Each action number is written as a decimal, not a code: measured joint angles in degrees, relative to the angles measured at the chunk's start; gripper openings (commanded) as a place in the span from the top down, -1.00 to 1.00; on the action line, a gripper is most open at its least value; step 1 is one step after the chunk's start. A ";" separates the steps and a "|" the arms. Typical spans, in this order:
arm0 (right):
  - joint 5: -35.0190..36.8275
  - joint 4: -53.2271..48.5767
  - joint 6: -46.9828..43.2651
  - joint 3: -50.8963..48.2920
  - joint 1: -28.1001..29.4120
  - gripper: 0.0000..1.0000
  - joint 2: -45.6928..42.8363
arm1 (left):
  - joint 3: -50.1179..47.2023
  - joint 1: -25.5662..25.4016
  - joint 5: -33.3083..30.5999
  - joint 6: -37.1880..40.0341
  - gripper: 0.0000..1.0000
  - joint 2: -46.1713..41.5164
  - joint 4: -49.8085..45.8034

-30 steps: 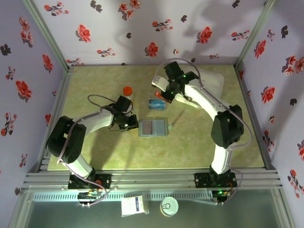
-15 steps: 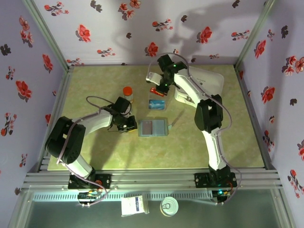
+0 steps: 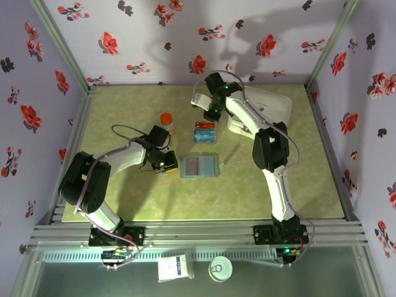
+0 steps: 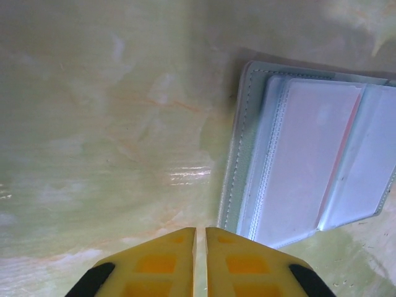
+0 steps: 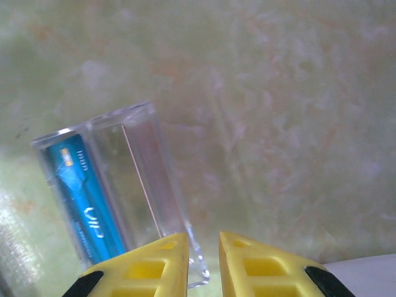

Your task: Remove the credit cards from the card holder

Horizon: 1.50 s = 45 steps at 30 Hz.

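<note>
**Top view.** The card holder [image 3: 201,166] lies open and flat on the bench [image 3: 124,198], just below frame centre. The left hand [image 3: 166,162] is at its left edge; I cannot tell from above whether they touch. The right hand [image 3: 210,115] is above centre, over the clear stand [image 3: 204,131]. Two credit cards sit at the stand: a red card [image 3: 204,124] on the far side and a teal card [image 3: 204,137] on the near side.

**Left wrist view.** The left hand [image 4: 200,230] has its fingers together, with only a hairline slit and nothing between them. The card holder [image 4: 309,167] is in the right half of the frame. Its stitched edge is just ahead and to the right of the fingertips, not under them. A thin reddish edge shows inside a clear sleeve, so I judge one card is left inside.

**Right wrist view.** The right hand [image 5: 204,236] has its fingers slightly apart and is empty. The clear stand [image 5: 154,161] is at lower left, with the teal card [image 5: 83,198] upright in it.

**Judgement.** A card drop at the stand is finishing, and the next step is to fetch the card left in the holder.

**To do it well:**
- Lift the right hand straight up, since the stand looks light and a sideways brush could tip it.
- Put the left hand's closed tips onto the holder's left panel to pin it before any pull.
- Pinch only the card's exposed edge, and draw it low along the sleeve opening.
- Watch for the holder lifting with the card.
</note>
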 measured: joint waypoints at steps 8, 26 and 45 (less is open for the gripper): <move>0.66 6.62 6.73 -9.90 -0.02 0.59 -7.10 | 2.19 0.00 0.26 0.55 0.78 0.11 -0.11; 1.33 12.11 11.67 -12.02 0.00 0.58 -2.80 | 3.04 0.00 1.14 1.44 0.81 2.43 0.55; 4.33 14.99 16.41 -18.05 0.66 0.53 -10.69 | 3.04 -0.02 1.79 1.44 0.85 2.51 0.76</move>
